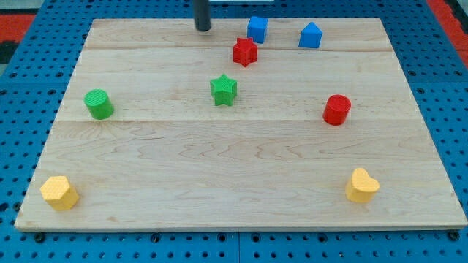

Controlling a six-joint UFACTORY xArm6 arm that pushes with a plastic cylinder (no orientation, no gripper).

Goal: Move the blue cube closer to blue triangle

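The blue cube (pixel 257 29) sits near the view's top, just right of centre. The blue triangle (pixel 310 35) stands to its right, a short gap between them. My tip (pixel 202 28) rests on the board at the view's top, left of the blue cube and apart from it. A red star (pixel 246 52) lies just below and left of the blue cube, close to it.
A green star (pixel 224 90) lies at centre. A green cylinder (pixel 98 104) is at the left, a red cylinder (pixel 337 109) at the right. A yellow hexagon block (pixel 59 193) and a yellow heart block (pixel 362 185) sit at the bottom corners of the wooden board (pixel 234 161).
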